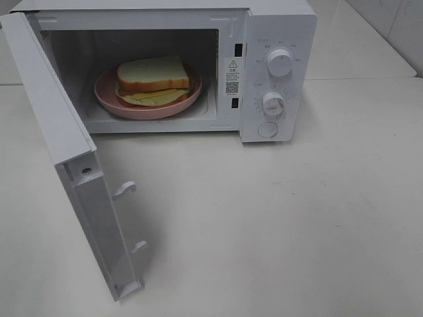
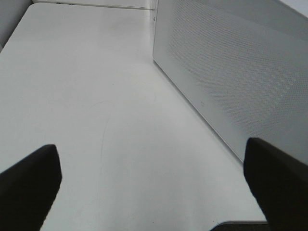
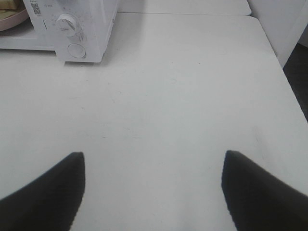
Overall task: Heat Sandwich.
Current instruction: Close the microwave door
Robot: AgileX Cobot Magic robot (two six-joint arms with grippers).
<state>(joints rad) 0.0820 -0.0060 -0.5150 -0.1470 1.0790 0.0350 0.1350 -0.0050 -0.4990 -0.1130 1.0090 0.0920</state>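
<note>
Standing on white table (image 1: 297, 218): open microwave (image 1: 291, 33), sandwich (image 1: 153, 72) inside.

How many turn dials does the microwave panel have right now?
2. The upper dial sits near the top of the panel; the lower dial is directly below it, above a round button. None seems hidden.

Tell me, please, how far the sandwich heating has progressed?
Done: the sandwich sits on the pink plate inside the microwave. In hand: nothing; the left gripper and right gripper are open, empty, above the table. Left: close the open door, then probably turn a knob to start heating.
</note>
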